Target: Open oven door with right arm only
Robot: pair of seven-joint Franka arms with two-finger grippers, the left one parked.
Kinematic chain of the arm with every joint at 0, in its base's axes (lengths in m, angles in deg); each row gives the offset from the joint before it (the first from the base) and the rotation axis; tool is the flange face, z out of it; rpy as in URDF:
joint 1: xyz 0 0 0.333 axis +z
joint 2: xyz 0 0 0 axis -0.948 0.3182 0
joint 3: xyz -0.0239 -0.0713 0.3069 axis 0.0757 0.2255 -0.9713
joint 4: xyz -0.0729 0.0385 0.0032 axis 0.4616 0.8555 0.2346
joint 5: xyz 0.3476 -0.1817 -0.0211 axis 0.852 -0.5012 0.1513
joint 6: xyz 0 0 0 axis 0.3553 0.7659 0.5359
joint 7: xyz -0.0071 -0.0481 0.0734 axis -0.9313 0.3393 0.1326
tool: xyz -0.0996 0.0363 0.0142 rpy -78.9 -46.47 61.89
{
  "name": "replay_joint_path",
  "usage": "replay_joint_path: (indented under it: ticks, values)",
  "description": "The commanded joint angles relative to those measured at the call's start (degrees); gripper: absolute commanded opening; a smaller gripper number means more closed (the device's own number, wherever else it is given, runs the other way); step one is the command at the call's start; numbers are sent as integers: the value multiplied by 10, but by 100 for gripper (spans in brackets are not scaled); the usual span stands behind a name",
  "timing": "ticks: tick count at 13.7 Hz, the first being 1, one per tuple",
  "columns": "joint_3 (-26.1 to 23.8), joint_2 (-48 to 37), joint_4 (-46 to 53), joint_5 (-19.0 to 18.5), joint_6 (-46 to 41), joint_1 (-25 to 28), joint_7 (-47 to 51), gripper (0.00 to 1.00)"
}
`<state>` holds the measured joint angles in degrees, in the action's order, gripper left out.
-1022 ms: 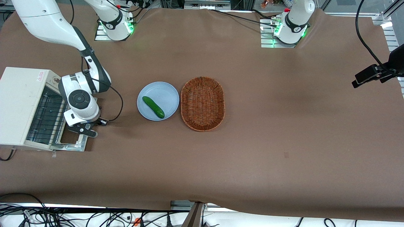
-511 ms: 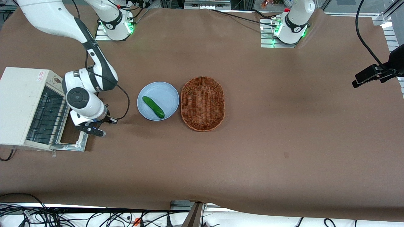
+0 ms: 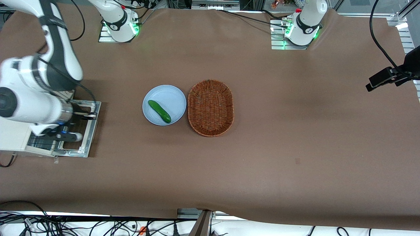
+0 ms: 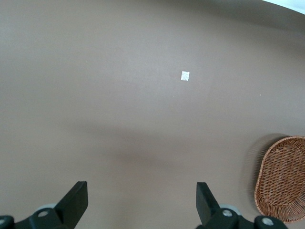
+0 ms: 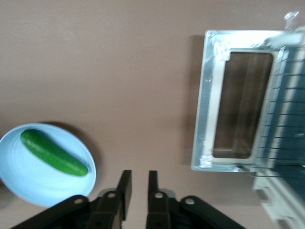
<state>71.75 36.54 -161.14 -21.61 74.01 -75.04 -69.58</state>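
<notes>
The oven door (image 3: pixel 87 131) lies swung down flat on the table in front of the white toaster oven (image 3: pixel 11 137), its frame and window showing. The right arm (image 3: pixel 29 101) hangs high above the oven, close to the front camera, and hides most of the oven's mouth. My gripper (image 3: pixel 64 135) is above the door, apart from it. In the right wrist view the door (image 5: pixel 208 100) lies flat beside the oven rack (image 5: pixel 286 109). The gripper (image 5: pixel 138 174) has its fingers close together with a narrow gap and holds nothing.
A light blue plate (image 3: pixel 172 98) with a green cucumber (image 3: pixel 159 111) sits beside the door, toward the parked arm's end; both show in the right wrist view, plate (image 5: pixel 43 186) and cucumber (image 5: pixel 53 152). A wicker basket (image 3: pixel 210 107) stands next to the plate.
The right arm has risen toward the front camera and swung over the oven. The gripper has left the door's edge. The door still lies flat on the table.
</notes>
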Motion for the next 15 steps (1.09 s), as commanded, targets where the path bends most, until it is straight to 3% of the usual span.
replay_joint_path:
  ticks: [1, 5, 6, 8, 11, 15]
  values:
    - [4, -3, 64, 12, -48, -21, -68, 100]
    - [3, -61, 67, 15, -100, -41, -90, 100]
    - [8, -109, 12, 16, -100, -42, -89, 100]
    - [18, -206, -124, 14, -10, -38, -89, 100]
    - [74, -218, -145, 20, 2, -4, -110, 100]
    - [75, -218, -138, 19, -16, -9, -111, 100]
